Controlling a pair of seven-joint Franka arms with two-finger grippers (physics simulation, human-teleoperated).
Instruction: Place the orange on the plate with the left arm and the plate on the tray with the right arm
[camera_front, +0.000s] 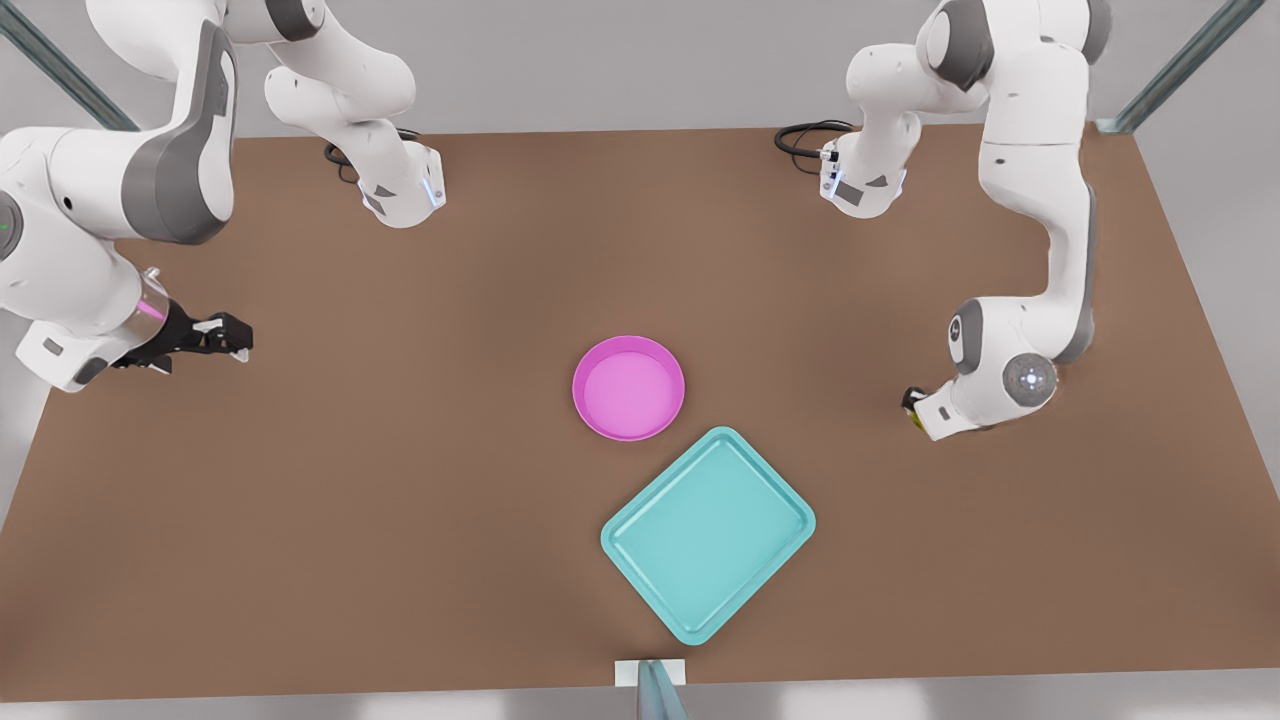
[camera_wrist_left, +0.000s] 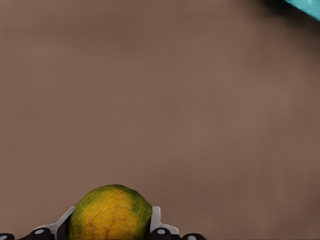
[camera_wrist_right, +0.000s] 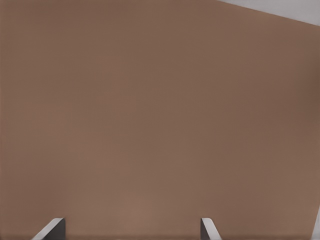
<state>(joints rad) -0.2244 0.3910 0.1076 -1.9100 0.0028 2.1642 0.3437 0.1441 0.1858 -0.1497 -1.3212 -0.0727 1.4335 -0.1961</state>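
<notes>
yellow-green orange (camera_wrist_left: 110, 213) between left fingers (camera_wrist_left: 155, 220)

A broad, flat, matte brown tabletop (camera_front: 400, 520) fills most of the front view under soft, even light. Beyond its far edge stands a plain pale grey wall (camera_front: 620, 60), crossed at either upper corner by a slanted grey-green metal strut (camera_front: 1180, 65). At the tabletop's near edge sits a small white block (camera_front: 650, 672), possibly a mount, with a pale grey floor (camera_front: 1240, 240) beside the tabletop.

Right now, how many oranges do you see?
1. The orange sits in the left gripper at the front view's right; the right gripper waits open at its left. An arm could hide another.
</notes>
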